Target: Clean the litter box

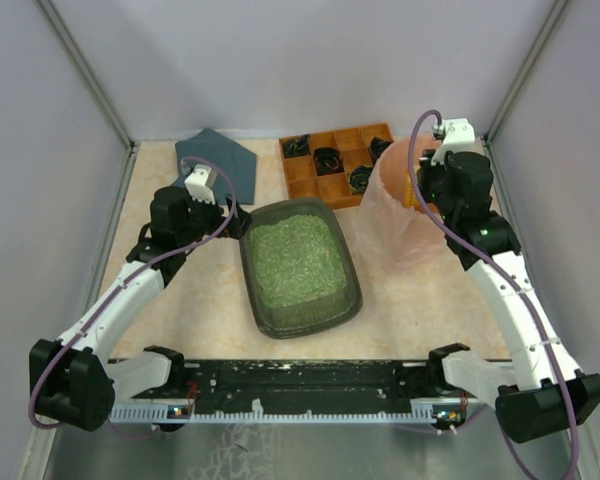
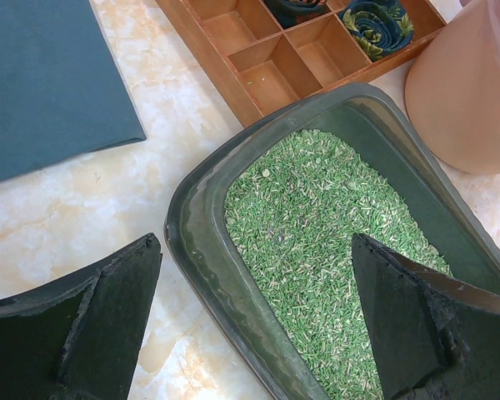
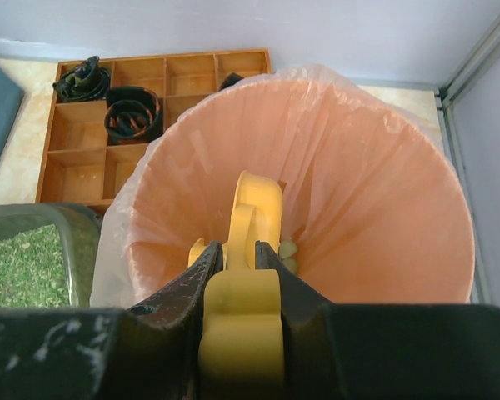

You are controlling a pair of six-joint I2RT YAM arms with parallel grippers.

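Right wrist view shows the right gripper (image 3: 240,258) clamped on a yellow scoop (image 3: 254,204), pointing down into the pink bin (image 3: 383,192) just past the far right corner of the litter box (image 1: 305,321). Its arm stretches forward along the box's right side. The left gripper (image 2: 254,292), jaws wide apart, straddles the box's left rim, its arm angling in from the near left.
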